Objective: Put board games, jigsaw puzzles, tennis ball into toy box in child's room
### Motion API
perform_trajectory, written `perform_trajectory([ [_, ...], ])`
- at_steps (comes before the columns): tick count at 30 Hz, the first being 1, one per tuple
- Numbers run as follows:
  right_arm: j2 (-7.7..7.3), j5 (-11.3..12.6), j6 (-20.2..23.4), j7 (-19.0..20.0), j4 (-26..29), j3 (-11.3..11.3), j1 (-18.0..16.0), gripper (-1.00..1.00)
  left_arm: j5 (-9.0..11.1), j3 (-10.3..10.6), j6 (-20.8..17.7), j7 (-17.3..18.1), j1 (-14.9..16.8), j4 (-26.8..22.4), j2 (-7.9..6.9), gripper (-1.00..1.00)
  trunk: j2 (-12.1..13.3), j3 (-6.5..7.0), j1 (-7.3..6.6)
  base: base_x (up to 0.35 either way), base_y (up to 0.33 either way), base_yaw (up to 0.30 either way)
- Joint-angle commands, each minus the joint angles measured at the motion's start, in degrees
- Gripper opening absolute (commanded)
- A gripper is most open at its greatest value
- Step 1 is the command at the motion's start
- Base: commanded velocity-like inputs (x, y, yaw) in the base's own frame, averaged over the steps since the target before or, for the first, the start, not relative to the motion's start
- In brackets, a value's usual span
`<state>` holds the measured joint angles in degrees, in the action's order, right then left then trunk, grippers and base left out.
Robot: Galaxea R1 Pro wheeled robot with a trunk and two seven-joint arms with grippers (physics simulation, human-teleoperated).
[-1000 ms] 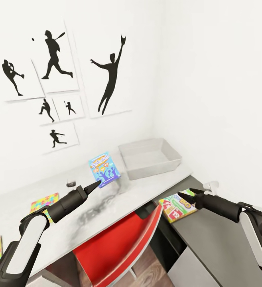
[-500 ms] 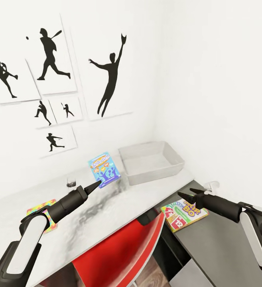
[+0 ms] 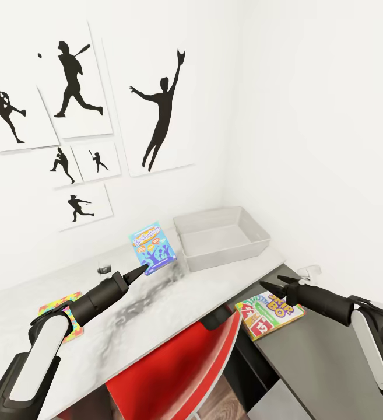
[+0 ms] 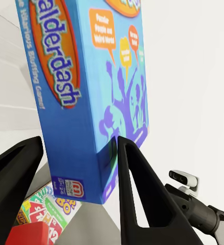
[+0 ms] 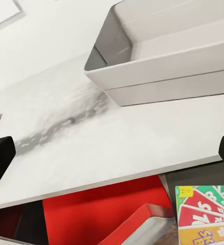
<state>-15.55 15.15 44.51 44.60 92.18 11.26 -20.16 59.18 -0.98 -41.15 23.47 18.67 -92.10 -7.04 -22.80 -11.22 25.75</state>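
My left gripper (image 3: 140,270) is shut on the lower edge of a blue board game box (image 3: 152,247), held upright above the pale grey table (image 3: 174,303). In the left wrist view both fingers (image 4: 135,173) clamp the blue box (image 4: 91,102). The light-grey toy box (image 3: 221,238) stands at the table's far right end, beyond the held box. A rainbow Skip-Bo game (image 3: 270,314) lies on the lower dark-grey cabinet top, just under my open right gripper (image 3: 271,283). Two jigsaw puzzles (image 3: 60,312) lie at the left of the table.
A red chair (image 3: 174,367) is pushed under the table between my arms. The small dark object (image 3: 104,267) above my left gripper is my own wrist camera. Baseball silhouette pictures (image 3: 74,76) hang above. White walls meet at the corner behind the toy box (image 5: 163,61).
The whole view has shifted a little since a second ago, so the camera moved. Both grippers keep their poses, the left still holding the blue box.
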Motion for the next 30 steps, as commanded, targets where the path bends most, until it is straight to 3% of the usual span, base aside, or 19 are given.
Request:
perform_trajectory([
  [1, 0.00, 0.1, 0.3, 0.1, 0.0, 0.1, -0.1, 1.00, 0.2, -0.1, -0.4, 0.0, 0.1, 0.0, 0.01, -1.00, -0.1, -0.11, 0.03, 0.000, 0.000, 0.000],
  [11, -0.04, 0.2, 0.4, 0.2, 0.0, 0.1, -0.1, 1.00, 0.3, -0.1, -0.5, 0.0, 0.5, 0.0, 0.13, -1.00, -0.1, -0.11, 0.03, 0.000, 0.000, 0.000],
  [16, -0.07, 0.2, 0.5, 0.3, 0.0, 0.2, -0.1, 1.00, 0.3, 0.7, -1.6, -0.9, 3.4, 0.0, 0.77, -1.00, -0.1, -0.11, 0.03, 0.000, 0.000, 0.000],
  [21, -0.08, 0.3, 0.6, 0.3, 0.0, 0.2, -0.1, 1.00, 0.2, 2.0, -3.9, -6.1, 7.2, 0.5, 2.85, -1.00, -0.1, -0.11, 0.03, 0.000, 0.000, 0.000],
  [23, -0.09, 0.3, 0.7, 0.3, 0.0, 0.2, -0.1, 1.00, 0.6, 2.1, -5.2, -10.1, 9.6, 1.1, 3.72, -1.00, -0.1, -0.11, 0.03, 0.000, 0.000, 0.000],
  [27, -0.26, 0.4, 0.8, 0.4, 0.0, 0.2, -0.2, 1.00, 4.6, 1.8, -7.6, -17.7, 16.6, 5.9, 4.48, -1.00, -0.1, -0.11, 0.03, 0.000, 0.000, 0.000],
  [28, -0.26, 0.4, 0.8, 0.4, 0.0, 0.2, -0.2, 1.00, 4.6, 1.8, -7.6, -17.7, 16.6, 5.9, 4.48, -1.00, -0.1, -0.11, 0.03, 0.000, 0.000, 0.000],
  [29, -0.36, 0.5, 0.8, 0.4, 0.0, 0.2, -0.2, 1.00, 7.5, 1.9, -8.2, -21.0, 20.8, 10.3, 4.77, -1.00, -0.1, -0.11, 0.03, 0.000, 0.000, 0.000],
  [30, -0.36, 0.5, 0.8, 0.4, 0.0, 0.2, -0.2, 1.00, 7.5, 1.9, -8.2, -21.0, 20.8, 10.3, 4.77, -1.00, -0.1, -0.11, 0.03, 0.000, 0.000, 0.000],
])
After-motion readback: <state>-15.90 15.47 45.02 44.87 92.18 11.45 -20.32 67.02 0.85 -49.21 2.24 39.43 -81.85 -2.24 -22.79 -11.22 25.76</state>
